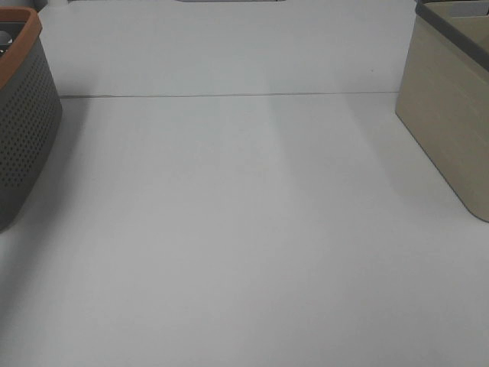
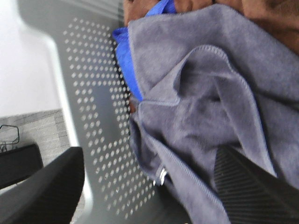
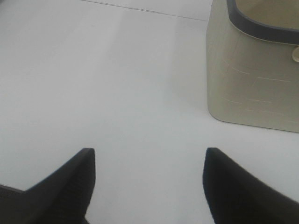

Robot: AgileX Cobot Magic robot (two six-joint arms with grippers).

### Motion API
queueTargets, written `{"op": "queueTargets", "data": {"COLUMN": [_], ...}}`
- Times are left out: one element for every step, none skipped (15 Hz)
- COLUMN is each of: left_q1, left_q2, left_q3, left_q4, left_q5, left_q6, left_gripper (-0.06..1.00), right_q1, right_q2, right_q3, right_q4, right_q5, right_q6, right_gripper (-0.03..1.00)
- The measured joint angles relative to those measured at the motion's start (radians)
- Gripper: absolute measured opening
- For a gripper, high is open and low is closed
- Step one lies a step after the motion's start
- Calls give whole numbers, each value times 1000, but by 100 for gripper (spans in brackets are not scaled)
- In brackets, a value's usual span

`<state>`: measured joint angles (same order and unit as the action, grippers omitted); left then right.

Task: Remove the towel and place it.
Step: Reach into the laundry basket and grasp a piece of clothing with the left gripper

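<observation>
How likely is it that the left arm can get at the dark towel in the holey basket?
Probably yes. Its jaws stand open close to the towel, which lies on top of a blue cloth and a brown cloth inside the basket, with nothing covering it.

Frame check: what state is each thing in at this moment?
towel: crumpled, inside the gray basket, over a blue cloth.
gray basket: upright, holding cloths.
beige basket: upright, contents unseen.
left end effector: open, at the towel, gripping nothing.
right end effector: open, empty, over the table.
</observation>
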<state>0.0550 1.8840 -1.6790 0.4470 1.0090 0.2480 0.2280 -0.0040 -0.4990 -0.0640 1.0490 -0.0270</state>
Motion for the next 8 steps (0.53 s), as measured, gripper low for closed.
{"op": "queueTargets", "data": {"left_q1": [4,17,35,56,79,92,97,98], "left_q2": [27,54,76,98,116,135,145,161], "left_q3": [-1,-1,-1,-1,-1,-1,-1,-1], "left_q4": [0,-1,-3,-11,-33,-47,-51,-55], "left_q5": [-29,-54,-71,-80,-97,-113,-124,-144], "left_q6": [-12,-28,-39,-42,-46,-46,-47,-47], "left_gripper": [72,72,72,72,72,72,72,72], "right_q1": [0,0,0,0,0,0,0,0], "right_q2": [0,0,0,0,0,0,0,0], "right_q3": [0,0,0,0,0,0,0,0], "right_q4": [0,0,0,0,0,0,0,0], "right_q5": [0,0,0,0,0,0,0,0], "right_q6": [0,0,1,1,1,1,1,1], "right_gripper": [66,66,66,66,66,66,66,66]}}
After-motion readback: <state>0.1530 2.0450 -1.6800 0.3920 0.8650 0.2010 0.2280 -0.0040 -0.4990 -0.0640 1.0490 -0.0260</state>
